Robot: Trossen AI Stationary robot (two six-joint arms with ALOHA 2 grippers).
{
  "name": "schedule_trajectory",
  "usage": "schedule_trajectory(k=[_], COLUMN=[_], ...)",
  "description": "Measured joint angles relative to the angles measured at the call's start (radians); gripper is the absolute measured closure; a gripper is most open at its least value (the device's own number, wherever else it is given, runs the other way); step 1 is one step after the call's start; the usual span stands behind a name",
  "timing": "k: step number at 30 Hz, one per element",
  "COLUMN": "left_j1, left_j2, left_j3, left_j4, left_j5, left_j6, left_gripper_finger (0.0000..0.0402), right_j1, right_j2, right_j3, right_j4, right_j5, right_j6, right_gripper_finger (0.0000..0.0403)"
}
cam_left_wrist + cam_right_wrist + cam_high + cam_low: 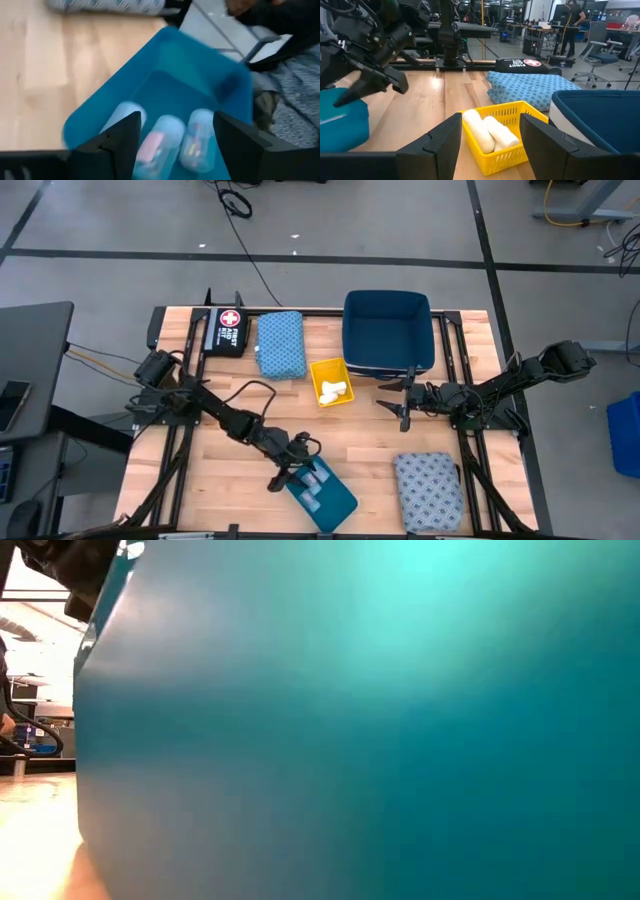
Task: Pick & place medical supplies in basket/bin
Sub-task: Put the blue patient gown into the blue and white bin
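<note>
Hovering left hand (fingers parted) over smooth teal tray holding 3 packets.

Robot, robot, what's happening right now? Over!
Left gripper open over teal tray with packets. Right gripper open near yellow basket of rolls. Nothing blocking.

The table is pale wood with a smooth, faintly shiny finish and visible plank seams, framed by matt black metal rails. The teal tray looks like smooth plastic with a soft sheen; the packets in it are clear glossy plastic. The yellow basket is hard plastic with slotted walls, and the white rolls inside look soft and matt. The blue pad and the grey-blue pad are patterned matt cloth. The navy bin looks matt and smooth.
</note>
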Motion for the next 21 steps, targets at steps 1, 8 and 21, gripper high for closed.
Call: schedule_trajectory(k=[1, 8, 21], left_j1=[-0.001, -0.001, 0.049], left_j2=[-0.008, -0.133, -0.315], left_j3=[-0.001, 0.002, 0.001], left_j4=[0.014, -0.013, -0.602], left_j5=[0.005, -0.128, -0.895], left_j6=[0.012, 0.111, 0.311], left_gripper_finger=[0.0168, 0.0178, 0.0171], right_j1=[0.000, 0.000, 0.000], right_j2=[0.000, 0.000, 0.000], right_j3=[0.000, 0.000, 0.000], right_j4=[0.000, -0.004, -0.031], right_j5=[0.000, 0.001, 0.051], right_j6=[-0.005, -0.021, -0.065], right_gripper_finger=[0.0195, 0.0195, 0.0195])
